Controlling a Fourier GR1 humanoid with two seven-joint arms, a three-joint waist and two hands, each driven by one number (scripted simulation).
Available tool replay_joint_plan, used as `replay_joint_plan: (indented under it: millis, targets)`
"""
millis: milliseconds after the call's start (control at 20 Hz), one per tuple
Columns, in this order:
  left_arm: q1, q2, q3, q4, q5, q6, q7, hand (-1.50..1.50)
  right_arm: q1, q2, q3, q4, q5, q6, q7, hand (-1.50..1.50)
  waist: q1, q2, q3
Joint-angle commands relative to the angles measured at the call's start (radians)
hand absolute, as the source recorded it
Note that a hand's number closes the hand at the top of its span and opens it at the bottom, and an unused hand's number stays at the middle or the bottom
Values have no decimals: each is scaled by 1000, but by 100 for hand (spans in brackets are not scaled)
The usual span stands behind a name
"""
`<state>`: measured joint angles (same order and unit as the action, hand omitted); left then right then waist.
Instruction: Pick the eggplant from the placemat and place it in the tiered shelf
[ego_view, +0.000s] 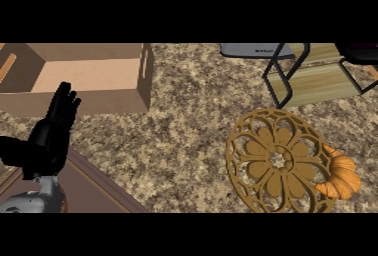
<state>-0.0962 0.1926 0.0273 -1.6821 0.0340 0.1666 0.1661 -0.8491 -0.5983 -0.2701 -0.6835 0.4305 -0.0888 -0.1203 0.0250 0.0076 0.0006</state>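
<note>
The round golden openwork placemat (277, 162) lies at the lower right, and no eggplant is on it. The tiered shelf (314, 75), a black frame with wooden boards, stands at the upper right. Over its top right corner sits a dark, purplish shape (360, 52), cut off by the view's edge. It looks like the eggplant with my right hand around it, but I cannot separate the two. My left hand (53, 131) rests open at the left edge, fingers pointing up, away from all of this.
An orange croissant (339, 177) lies against the placemat's right rim. An open cardboard box (81, 75) stands at the upper left. A grey flat object (255, 50) sits beside the shelf's top left. The counter's brown edge (96, 187) runs at the lower left.
</note>
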Motion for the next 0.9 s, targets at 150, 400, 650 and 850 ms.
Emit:
replay_joint_plan:
  millis: [150, 400, 650, 850]
  targets:
    - [0, -10, -7, 13, -13, -11, -16, 0, -125, -29, -59, 274, -27, 39, -84, -150, 10, 6, 1]
    - [-13, -35, -26, -6, -54, 29, 26, 0, -155, -31, -73, 349, -34, 57, -141, -150, 7, 4, 1]
    - [-8, -46, -39, -5, -42, 6, 14, 0, -186, -73, -116, 388, -73, 112, -228, -150, 10, 6, 1]
    - [-2, -20, 8, 6, -25, -5, -4, 0, -233, -88, -188, 373, -155, 142, -209, -150, 6, 3, 1]
